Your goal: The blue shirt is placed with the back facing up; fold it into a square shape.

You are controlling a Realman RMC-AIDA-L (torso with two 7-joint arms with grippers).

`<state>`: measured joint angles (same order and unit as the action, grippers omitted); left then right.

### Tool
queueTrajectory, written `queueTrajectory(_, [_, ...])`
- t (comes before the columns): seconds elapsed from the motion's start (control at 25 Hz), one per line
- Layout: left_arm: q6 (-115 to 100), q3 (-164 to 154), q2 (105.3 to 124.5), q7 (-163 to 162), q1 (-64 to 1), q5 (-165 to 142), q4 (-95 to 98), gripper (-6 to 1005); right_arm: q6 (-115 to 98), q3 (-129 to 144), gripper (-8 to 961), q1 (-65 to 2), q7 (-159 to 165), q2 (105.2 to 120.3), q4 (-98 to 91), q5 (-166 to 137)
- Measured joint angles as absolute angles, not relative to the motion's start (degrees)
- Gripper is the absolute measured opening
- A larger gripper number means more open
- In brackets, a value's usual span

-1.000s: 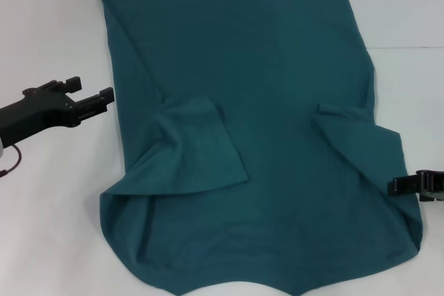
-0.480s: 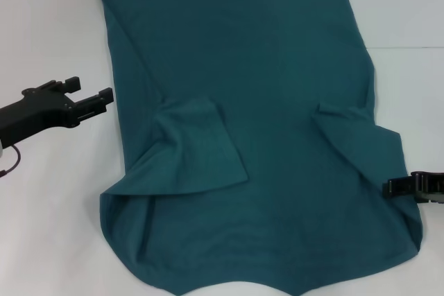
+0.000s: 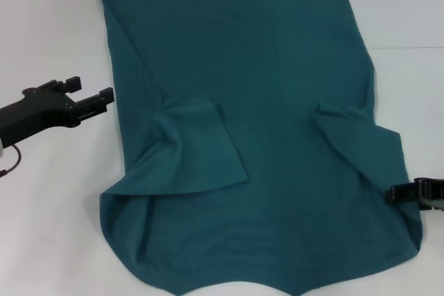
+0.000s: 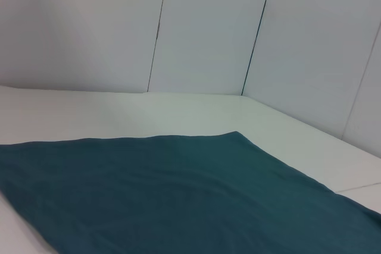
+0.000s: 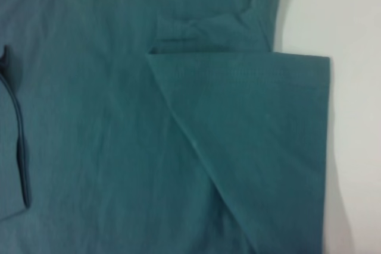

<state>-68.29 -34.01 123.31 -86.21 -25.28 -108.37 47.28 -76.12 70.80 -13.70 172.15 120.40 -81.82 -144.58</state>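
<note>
The blue shirt (image 3: 277, 60) lies spread flat on the white table (image 3: 48, 227), filling most of the head view. Its left sleeve (image 3: 198, 147) and right sleeve (image 3: 361, 143) are both folded inward onto the body. My left gripper (image 3: 90, 89) hovers just off the shirt's left edge, open and holding nothing. Only the tip of my right gripper (image 3: 406, 193) shows, at the shirt's right edge below the folded sleeve. The right wrist view looks down on the shirt (image 5: 107, 123) and the folded sleeve (image 5: 268, 141). A flat stretch of shirt (image 4: 178, 194) shows in the left wrist view.
Bare white table surrounds the shirt on the left and at the upper right (image 3: 409, 12). A thin seam line (image 3: 409, 48) runs across the table at the right. Grey wall panels (image 4: 202, 28) stand behind the table in the left wrist view.
My right gripper has slid a little toward the near edge along the shirt's right side. The left gripper and the shirt have not visibly moved.
</note>
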Motion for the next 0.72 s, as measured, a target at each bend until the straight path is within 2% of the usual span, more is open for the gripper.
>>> queueTrajectory(0.72, [-68.29,-34.01,123.31,-85.6,-25.32,-108.37,47.28,796,-76.06,71.0,671,-14.21,171.78,120.32,-81.36,-143.93])
